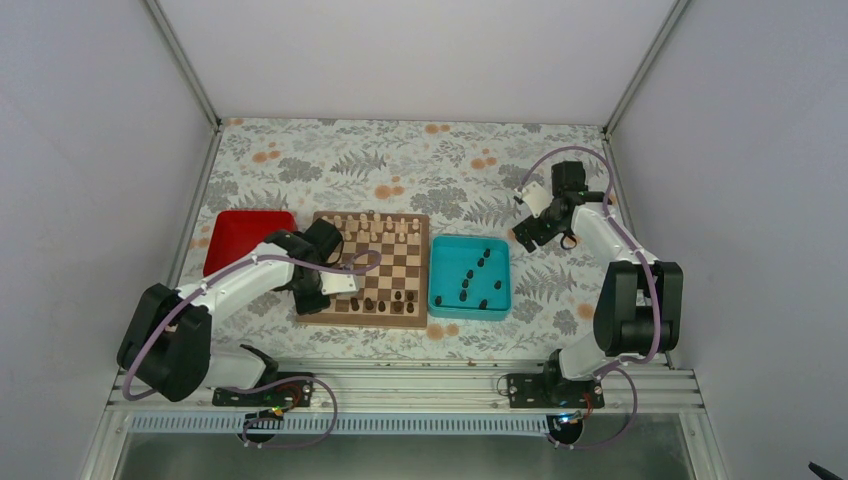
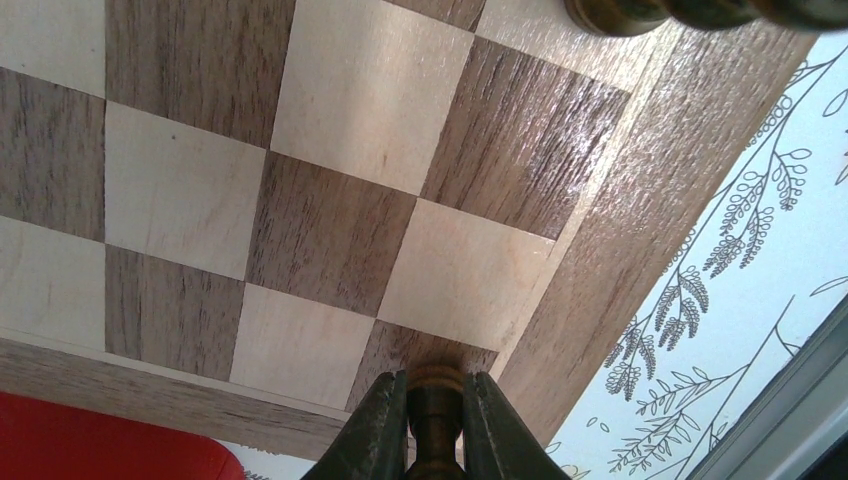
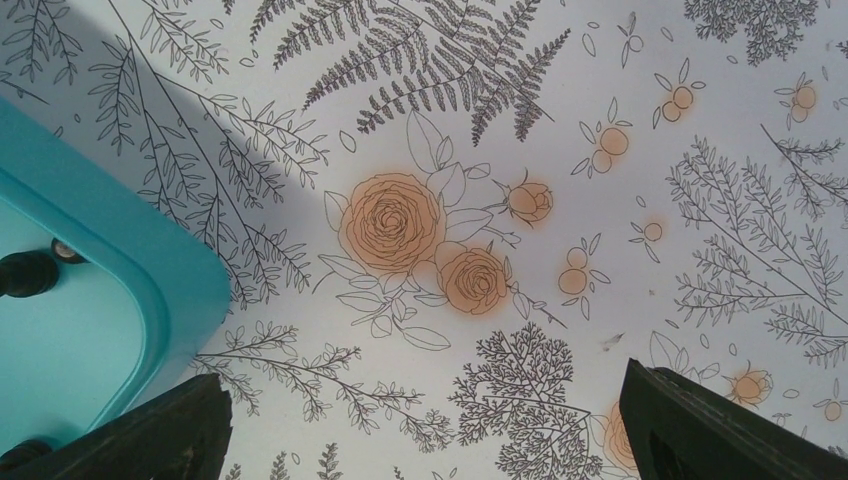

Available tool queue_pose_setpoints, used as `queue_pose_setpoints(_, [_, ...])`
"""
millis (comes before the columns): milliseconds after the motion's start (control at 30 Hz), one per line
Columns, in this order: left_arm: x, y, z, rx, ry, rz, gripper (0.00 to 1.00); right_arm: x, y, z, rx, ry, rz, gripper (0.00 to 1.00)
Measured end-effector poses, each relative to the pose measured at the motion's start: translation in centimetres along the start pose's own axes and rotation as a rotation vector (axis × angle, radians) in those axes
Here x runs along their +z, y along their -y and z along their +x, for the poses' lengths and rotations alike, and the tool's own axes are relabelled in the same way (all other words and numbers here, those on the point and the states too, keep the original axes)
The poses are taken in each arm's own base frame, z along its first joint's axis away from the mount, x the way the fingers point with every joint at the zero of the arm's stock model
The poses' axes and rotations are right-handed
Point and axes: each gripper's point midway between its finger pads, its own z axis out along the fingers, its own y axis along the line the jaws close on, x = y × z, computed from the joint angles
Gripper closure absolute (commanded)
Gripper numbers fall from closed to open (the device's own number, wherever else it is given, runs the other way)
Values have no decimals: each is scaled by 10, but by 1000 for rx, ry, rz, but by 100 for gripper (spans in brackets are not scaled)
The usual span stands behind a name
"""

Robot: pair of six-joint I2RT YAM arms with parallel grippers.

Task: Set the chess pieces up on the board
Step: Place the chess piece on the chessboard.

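My left gripper (image 2: 436, 392) is shut on a dark chess piece (image 2: 437, 378), whose base meets the dark corner square of the board (image 2: 600, 230). In the top view this gripper (image 1: 335, 283) hangs over the board's (image 1: 418, 268) near left corner. Several dark pieces (image 1: 383, 304) stand on the near rows, and pale pieces (image 1: 372, 228) fill the far rows. More dark pieces (image 1: 470, 275) lie in the teal tray (image 1: 436, 290). My right gripper (image 3: 425, 420) is open and holds nothing. It hovers over the floral cloth right of the tray (image 3: 160, 300).
A red tray (image 1: 245, 240) lies left of the board, under the left arm. The floral tablecloth (image 1: 400, 165) stretches behind the board up to the white enclosure walls. A metal rail (image 1: 420, 385) with the arm bases runs along the near edge.
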Motion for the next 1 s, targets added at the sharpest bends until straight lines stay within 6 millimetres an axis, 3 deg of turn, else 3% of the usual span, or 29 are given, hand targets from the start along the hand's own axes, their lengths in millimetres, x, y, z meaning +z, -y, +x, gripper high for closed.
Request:
queue_pose_setpoints(133, [0,0,0,0,-1,1,88,2,-2,3,1,-7,-5,0])
queue_pose_setpoints(333, [1,0,1,2,-11,1,64,3,-3,5,2,-13,-6,0])
queue_pose_setpoints(600, [-14,-10,-9,11,14,-23,61,3,-2,6,2,-14,-6,0])
queue_pose_setpoints(700, [-35,-20,-19,15,39,-50,60,3,-2,6,3,-14,-6,0])
queue_pose_setpoints(767, [-60,-33,-31,19,76,-92,58,3,-1,7,7,-15,-4,0])
queue_pose_setpoints(833, [-90,-49,-49,24,130,-146,48,3,-1,7,8,-15,-4,0])
queue_pose_setpoints(933, [-137,-71,-89,54,226,-230,43,3,-1,7,8,-15,-3,0])
queue_pose_setpoints(1000, [-152,-74,-119,99,270,-254,42,3,0,7,8,-14,-3,0])
